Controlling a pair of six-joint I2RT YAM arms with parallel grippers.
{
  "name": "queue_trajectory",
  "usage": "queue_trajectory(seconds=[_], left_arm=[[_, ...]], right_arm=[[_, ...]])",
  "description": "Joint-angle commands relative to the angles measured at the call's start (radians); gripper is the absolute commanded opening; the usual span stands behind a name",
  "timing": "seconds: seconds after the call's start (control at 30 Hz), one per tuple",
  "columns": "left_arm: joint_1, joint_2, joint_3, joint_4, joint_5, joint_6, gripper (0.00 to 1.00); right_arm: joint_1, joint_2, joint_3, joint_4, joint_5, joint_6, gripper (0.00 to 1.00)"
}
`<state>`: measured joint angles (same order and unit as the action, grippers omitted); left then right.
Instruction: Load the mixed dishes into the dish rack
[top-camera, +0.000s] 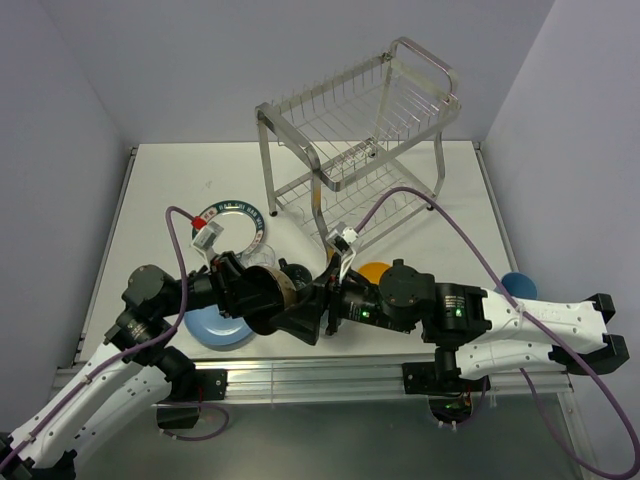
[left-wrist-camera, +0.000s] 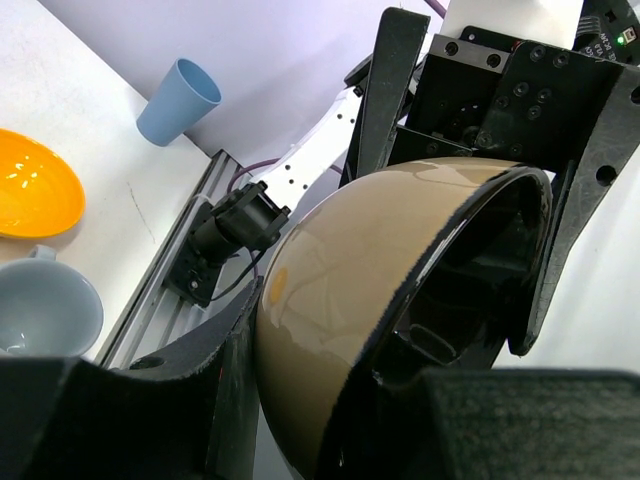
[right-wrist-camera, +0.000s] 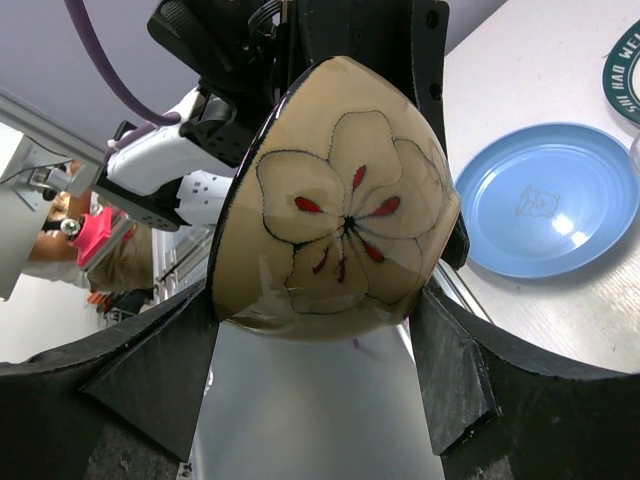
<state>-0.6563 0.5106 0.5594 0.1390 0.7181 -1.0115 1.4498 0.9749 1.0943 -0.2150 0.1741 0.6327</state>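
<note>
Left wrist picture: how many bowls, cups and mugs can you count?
Bowls: 2 (orange bowl, tan bowl)
Cups: 1 (blue cup)
Mugs: 1 (pale grey-blue mug)
Total: 4

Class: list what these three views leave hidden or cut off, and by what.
Top view: orange bowl and blue cup, partly behind the right arm.
Left wrist: pale mug, cut by the frame edge and a finger.
Right wrist: patterned plate, cut by the edge.

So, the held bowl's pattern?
The tan bowl has an outlined flower with red streaks; right wrist view.
</note>
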Motion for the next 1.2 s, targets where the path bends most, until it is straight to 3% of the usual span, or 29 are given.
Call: queue_trajectory(seconds=[0.0,0.07,0.13,0.17,0.2,0.23,0.47,0.73,0.77,0.8,1.0,1.17], left_arm=[[-0.006,0.002,0.028,0.103,0.035,-0.012,0.0],[-0.005,0.008,0.03,0.108,0.035,-0.013,0.0],[-0.006,0.011,0.036,0.108,0.037,-0.015,0.0],[-0.005,0.016,0.036,0.108,0.035,-0.013,0.0],[-0.006,0.016,0.045,0.094,0.032,-0.012,0.0],[-0.005,0.019,0.05,0.087,0.03,-0.01,0.0],[-0.005,0.016,0.065,0.042,0.024,0.011,0.46],[-0.005,-0.026,0.037,0.031,-0.026,0.017,0.72],[-0.005,-0.026,0.034,0.03,-0.028,0.017,0.9],[-0.005,-0.027,0.036,0.022,-0.032,0.021,0.97],[-0.005,-0.046,0.077,-0.195,-0.163,0.099,0.99],[-0.005,-0.113,0.131,-0.43,-0.492,0.132,0.99]], right_arm=[[-0.002,-0.042,-0.013,0.118,-0.007,-0.027,0.53],[-0.002,-0.05,-0.02,0.126,-0.013,-0.025,0.49],[-0.002,-0.051,-0.024,0.137,-0.013,-0.028,0.28],[-0.002,-0.05,-0.024,0.135,-0.005,-0.027,0.04],[-0.002,-0.047,-0.021,0.129,-0.001,-0.027,0.0],[-0.002,-0.045,-0.016,0.131,-0.001,-0.03,0.0],[-0.002,-0.064,-0.039,0.141,0.033,-0.018,0.0],[-0.002,-0.108,-0.073,0.1,0.099,-0.001,0.0],[-0.002,-0.11,-0.074,0.088,0.108,0.005,0.0],[-0.002,-0.113,-0.076,0.08,0.119,0.007,0.0],[-0.003,-0.169,-0.112,0.028,0.203,0.024,0.0],[-0.003,-0.245,-0.135,-0.082,0.304,0.048,0.0]])
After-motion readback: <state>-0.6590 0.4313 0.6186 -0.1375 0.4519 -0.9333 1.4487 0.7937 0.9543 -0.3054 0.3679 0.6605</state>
